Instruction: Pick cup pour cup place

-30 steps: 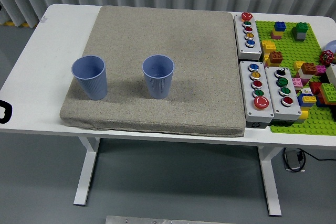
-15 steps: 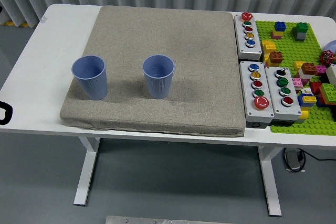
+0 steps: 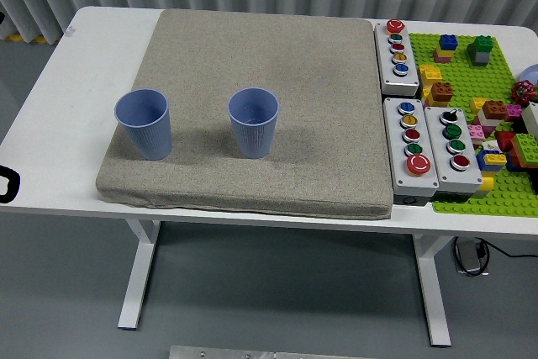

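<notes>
Two blue ribbed cups stand upright on the grey mat (image 3: 261, 48). The left cup (image 3: 144, 124) is near the mat's front left corner. The second cup (image 3: 253, 122) stands to its right, about a cup's width away. Only a small black part of my left hand (image 3: 7, 182) shows at the picture's left edge, beside the table's front corner and well left of both cups. Nothing touches either cup. My right arm does not appear.
Three grey button boxes (image 3: 398, 58) (image 3: 412, 149) (image 3: 454, 149) line the mat's right side. A green baseplate (image 3: 471, 81) with several coloured bricks fills the table's right end. The white table (image 3: 67, 90) shows a bare strip left of the mat.
The black part of my left hand has drifted slightly down at the left edge. Both cups stay where they were.
</notes>
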Motion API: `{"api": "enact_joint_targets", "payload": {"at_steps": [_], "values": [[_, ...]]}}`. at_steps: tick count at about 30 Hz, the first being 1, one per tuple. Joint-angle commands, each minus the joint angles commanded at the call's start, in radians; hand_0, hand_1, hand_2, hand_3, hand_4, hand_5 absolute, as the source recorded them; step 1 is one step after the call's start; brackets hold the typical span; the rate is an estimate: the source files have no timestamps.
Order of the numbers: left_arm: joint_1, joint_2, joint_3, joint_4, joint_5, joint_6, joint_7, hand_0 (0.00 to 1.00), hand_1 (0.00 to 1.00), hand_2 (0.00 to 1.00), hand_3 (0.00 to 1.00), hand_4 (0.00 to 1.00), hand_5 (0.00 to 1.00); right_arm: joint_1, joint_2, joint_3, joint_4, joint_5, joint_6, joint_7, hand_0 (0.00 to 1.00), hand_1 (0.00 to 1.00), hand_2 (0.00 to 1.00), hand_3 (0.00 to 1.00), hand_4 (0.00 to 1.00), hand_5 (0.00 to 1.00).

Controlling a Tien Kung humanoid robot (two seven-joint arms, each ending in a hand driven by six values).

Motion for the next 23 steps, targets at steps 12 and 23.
{"api": "enact_joint_targets", "payload": {"at_steps": [12, 23], "values": [[0.035, -0.013, 0.014, -0.01, 0.005, 0.007, -0.002, 0.846, 0.849, 0.95, 0.96, 0.894, 0.998, -0.012, -0.003, 0.016, 0.001, -0.031, 0.007, -0.003, 0.698, 0.685, 0.624, 0.624, 0.002, 0.392], [0.044, -0.019, 0.015, -0.017, 0.018, 0.003, -0.003, 0.845, 0.849, 0.95, 0.96, 0.894, 0.998, -0.012, -0.003, 0.017, 0.002, -0.032, 0.008, -0.004, 0.698, 0.685, 0.624, 0.624, 0.002, 0.392]]}}
